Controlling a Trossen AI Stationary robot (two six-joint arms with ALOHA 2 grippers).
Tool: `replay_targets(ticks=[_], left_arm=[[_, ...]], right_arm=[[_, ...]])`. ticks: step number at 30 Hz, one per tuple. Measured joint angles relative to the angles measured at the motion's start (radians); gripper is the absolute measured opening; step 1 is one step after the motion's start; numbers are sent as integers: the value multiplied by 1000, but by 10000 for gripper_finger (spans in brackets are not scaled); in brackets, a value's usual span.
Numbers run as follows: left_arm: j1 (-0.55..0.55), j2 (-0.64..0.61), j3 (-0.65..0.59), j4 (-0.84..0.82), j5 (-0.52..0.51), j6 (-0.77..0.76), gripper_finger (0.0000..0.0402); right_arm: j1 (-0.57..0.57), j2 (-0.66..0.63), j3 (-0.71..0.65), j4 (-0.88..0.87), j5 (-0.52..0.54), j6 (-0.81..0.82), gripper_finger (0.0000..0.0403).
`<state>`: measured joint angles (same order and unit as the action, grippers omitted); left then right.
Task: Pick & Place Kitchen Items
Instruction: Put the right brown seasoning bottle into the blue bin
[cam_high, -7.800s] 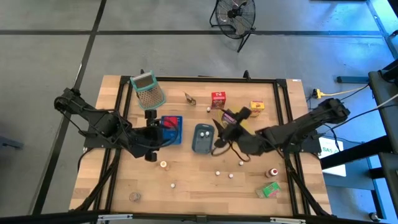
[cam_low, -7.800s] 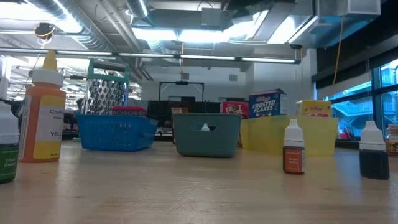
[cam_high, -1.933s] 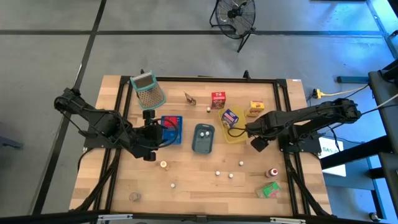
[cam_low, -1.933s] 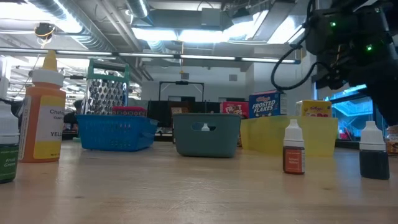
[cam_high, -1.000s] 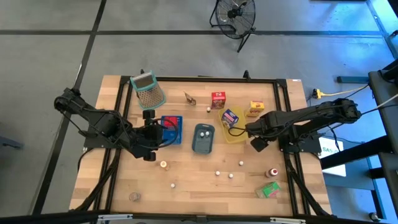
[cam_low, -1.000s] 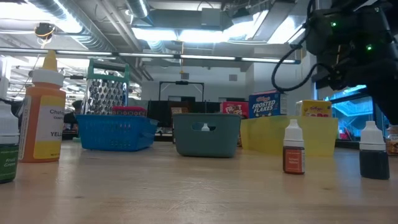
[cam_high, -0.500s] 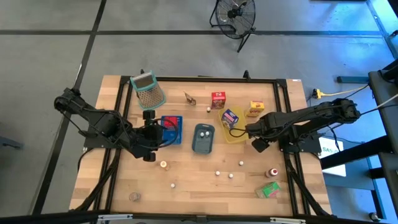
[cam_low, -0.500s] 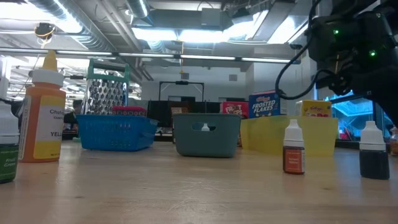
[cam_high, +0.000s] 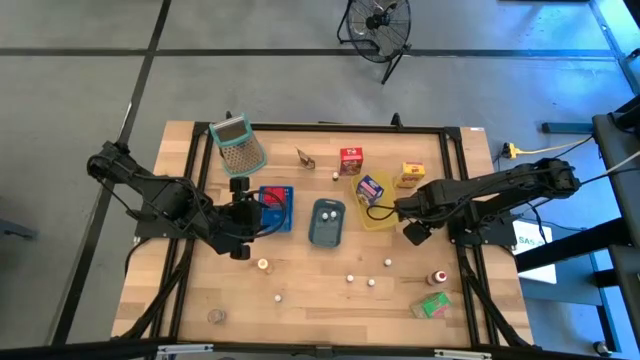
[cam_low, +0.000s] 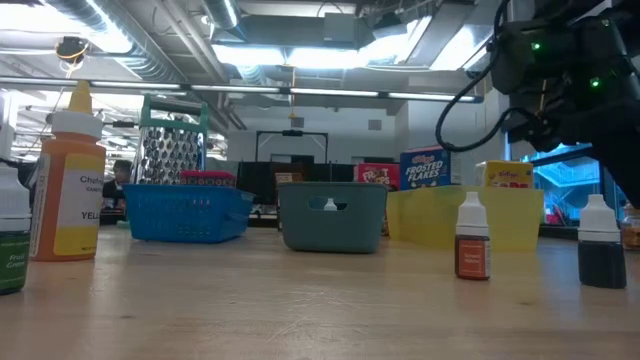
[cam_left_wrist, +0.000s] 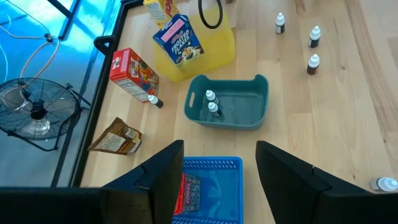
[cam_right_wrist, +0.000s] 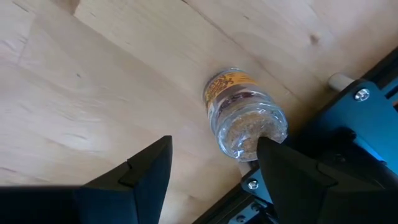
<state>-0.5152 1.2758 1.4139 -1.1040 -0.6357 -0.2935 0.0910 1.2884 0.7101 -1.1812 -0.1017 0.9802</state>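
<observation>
While the right pincer (cam_right_wrist: 211, 171) hangs wide and empty, the clear spice jar (cam_right_wrist: 244, 115) (rigid, slippery) wants gripping across its body.

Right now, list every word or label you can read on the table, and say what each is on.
"FROSTED FLAKES": blue cereal carton behind the yellow tray.
"Frosted Flakes": same carton in the left wrist view.
"Che..." and "YEL...": cut-off label of the orange squeeze bottle.
Red carton: lettering too blurred to read.
Yellow carton, small dropper bottles and spice jar: labels unreadable.
</observation>
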Motion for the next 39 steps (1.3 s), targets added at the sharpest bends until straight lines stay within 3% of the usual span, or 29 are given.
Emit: replay_targets(ticks=[39], left_arm=[[0,0,0,0,-1,0,196]], right_arm=[[29,3,45,98,-27,-39,236]])
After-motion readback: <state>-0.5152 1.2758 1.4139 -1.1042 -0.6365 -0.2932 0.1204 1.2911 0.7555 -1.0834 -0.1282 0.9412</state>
